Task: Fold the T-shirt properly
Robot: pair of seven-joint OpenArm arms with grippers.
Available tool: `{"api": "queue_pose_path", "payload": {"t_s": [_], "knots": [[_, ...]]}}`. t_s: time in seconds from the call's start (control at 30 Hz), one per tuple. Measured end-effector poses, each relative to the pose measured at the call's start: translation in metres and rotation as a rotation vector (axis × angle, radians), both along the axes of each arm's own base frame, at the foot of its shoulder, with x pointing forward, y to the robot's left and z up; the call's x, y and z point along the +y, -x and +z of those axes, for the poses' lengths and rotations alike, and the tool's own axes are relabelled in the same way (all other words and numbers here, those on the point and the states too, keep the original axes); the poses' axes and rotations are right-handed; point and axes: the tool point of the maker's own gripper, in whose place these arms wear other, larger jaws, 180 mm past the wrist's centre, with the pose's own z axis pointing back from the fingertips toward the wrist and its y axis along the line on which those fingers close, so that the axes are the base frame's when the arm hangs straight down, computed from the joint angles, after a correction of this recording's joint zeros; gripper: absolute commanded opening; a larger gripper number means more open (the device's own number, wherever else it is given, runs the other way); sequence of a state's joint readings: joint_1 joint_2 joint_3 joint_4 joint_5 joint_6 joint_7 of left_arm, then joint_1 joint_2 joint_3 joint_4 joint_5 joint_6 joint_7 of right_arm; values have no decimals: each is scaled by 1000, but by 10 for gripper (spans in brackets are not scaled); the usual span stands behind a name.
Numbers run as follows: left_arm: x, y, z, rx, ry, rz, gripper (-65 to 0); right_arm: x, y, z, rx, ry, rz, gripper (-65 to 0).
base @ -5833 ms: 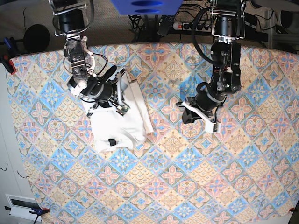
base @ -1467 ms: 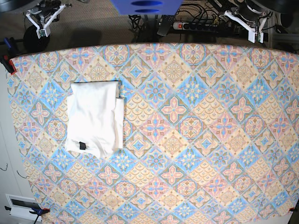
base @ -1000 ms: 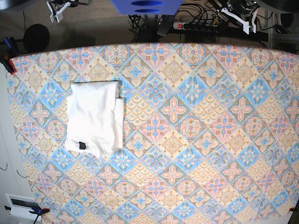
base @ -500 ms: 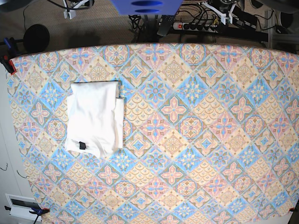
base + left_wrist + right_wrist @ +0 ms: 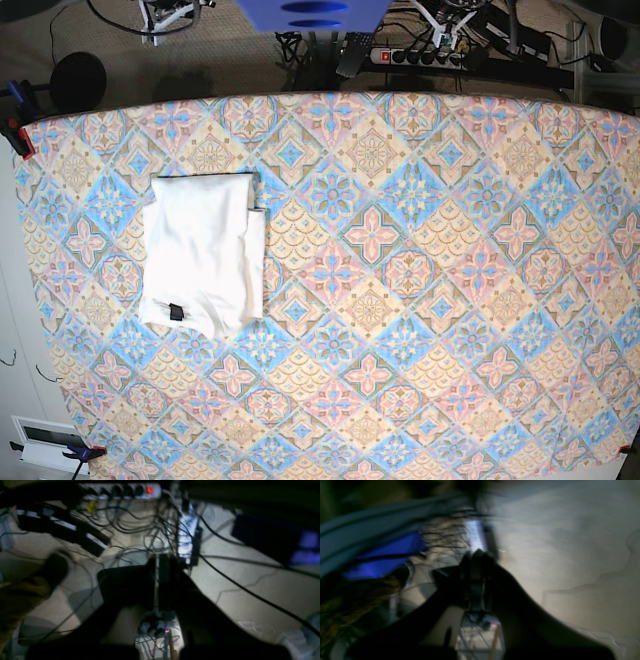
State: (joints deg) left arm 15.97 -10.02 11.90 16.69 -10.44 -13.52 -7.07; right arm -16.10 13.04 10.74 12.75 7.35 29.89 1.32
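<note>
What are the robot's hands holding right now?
Nothing. Both the left gripper and right gripper are shut and empty; the T-shirt lies folded on the table.

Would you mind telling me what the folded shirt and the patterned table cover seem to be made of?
The shirt looks like soft, matte white knit cloth, probably cotton: it lies in limp layers with rounded fold edges and faint creases. The table cover looks like a printed sheet with a tile pattern, lying flat and smooth; whether it is cloth or vinyl the base view leaves open.
</note>
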Motion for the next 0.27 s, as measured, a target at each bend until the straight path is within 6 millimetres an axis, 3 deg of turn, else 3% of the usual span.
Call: {"api": "queue_pose_path", "payload": {"t_s": [0.13,0.2,0.27], "knots": [[-1,-20,-2,-30,1,1,-644,-9,1,-2,12,53,-7,-636],[1,-33,-1,-58,-4,8,-644,7,-2,-5,2,38,-25,-636],[0,-43,-1,-76,-3,10,-644,41,-2,-9,2,-20,-36,-636]]}}
